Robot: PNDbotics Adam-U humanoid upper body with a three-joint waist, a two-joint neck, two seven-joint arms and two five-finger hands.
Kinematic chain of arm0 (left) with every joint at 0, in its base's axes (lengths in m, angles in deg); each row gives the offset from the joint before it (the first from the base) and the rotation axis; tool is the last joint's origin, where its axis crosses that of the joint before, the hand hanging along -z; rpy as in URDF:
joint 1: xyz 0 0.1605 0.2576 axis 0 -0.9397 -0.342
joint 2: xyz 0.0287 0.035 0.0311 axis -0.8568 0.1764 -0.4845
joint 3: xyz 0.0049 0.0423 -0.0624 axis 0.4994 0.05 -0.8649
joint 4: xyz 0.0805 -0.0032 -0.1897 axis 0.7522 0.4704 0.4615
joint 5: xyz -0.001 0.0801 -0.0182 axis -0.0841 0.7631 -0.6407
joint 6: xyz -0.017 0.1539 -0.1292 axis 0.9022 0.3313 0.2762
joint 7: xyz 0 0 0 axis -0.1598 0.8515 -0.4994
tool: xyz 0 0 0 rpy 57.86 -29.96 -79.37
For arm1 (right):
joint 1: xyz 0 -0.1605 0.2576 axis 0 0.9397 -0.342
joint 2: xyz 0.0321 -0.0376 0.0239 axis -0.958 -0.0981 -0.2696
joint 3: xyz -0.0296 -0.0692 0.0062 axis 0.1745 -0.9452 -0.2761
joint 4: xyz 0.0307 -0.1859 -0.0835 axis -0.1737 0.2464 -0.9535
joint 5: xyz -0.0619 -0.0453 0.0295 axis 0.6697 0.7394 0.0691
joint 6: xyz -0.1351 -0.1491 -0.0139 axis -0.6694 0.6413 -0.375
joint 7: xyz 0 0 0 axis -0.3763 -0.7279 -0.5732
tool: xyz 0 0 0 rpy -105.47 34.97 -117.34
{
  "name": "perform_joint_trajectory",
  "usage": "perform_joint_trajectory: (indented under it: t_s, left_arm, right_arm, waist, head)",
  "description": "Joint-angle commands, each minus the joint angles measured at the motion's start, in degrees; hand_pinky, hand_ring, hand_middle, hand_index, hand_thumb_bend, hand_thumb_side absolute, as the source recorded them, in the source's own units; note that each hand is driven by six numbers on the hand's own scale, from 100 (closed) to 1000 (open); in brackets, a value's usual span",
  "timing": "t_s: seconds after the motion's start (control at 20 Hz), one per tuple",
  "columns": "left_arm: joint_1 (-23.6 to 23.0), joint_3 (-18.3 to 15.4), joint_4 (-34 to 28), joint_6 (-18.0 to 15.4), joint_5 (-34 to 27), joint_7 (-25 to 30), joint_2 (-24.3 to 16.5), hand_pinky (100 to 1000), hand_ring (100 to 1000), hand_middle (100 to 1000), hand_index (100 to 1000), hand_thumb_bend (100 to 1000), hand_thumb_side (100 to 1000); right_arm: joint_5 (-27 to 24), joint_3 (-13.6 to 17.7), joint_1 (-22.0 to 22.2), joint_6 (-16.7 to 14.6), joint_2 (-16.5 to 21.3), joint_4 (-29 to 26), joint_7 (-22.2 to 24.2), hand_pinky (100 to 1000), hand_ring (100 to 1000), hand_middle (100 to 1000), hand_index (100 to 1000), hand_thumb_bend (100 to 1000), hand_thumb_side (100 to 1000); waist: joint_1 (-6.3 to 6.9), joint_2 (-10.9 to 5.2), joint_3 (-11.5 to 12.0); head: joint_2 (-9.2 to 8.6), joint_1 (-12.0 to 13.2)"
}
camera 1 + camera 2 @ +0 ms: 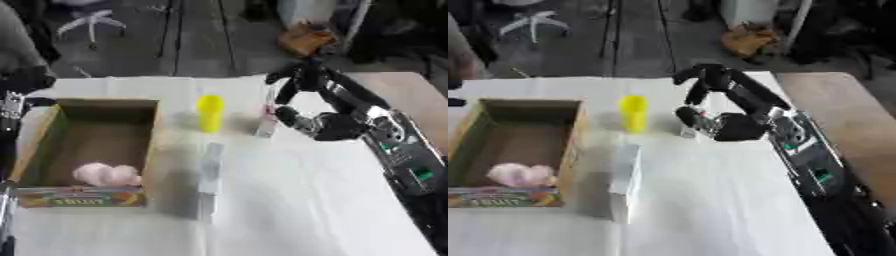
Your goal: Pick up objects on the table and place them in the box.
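One white-covered table [297, 200] fills most of the frame. At centre left stands an open cardboard box [52, 131] with a pink soft thing [107, 174] in its lower end. Just right of the box lies a long white carton [209, 177]. Right of centre, the right hand [728, 117] has fingers curved apart around nothing. A yellow cup [209, 113] stands between.

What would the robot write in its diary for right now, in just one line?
right hand: empty, fingers apart | yellow cup: upright on table | white box: on table | cardboard box: holds pink thing
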Motion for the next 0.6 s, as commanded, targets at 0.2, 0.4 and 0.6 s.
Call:
perform_joint_trajectory:
  t_s: [0.2,0.4,0.6]
  left_arm:
    - [0.49,-0.12,-1.02,-0.04,0.06,-0.09,-0.47,688,790,673,809,485,954]
    - [0.45,-0.12,-0.97,-0.02,0.09,-0.07,-0.47,688,791,673,809,486,954]
    - [0.45,-0.10,-0.94,-0.03,0.09,-0.05,-0.49,688,791,673,809,485,956]
  right_arm:
    - [0.19,0.32,-0.95,-0.08,0.71,-0.29,0.03,594,615,770,869,390,579]
    - [0.21,0.28,-1.00,-0.10,0.74,-0.28,0.14,595,615,771,870,393,576]
    - [0.49,0.01,-1.56,-0.27,1.17,-0.20,0.55,599,618,774,873,409,563]
  waist:
    - [0.12,-0.42,0.00]
    - [0.11,-0.41,0.03]
    - [0.06,-0.51,0.07]
  head:
    - [0.40,0.01]
    - [0.40,-0.07]
    - [0.40,-0.19]
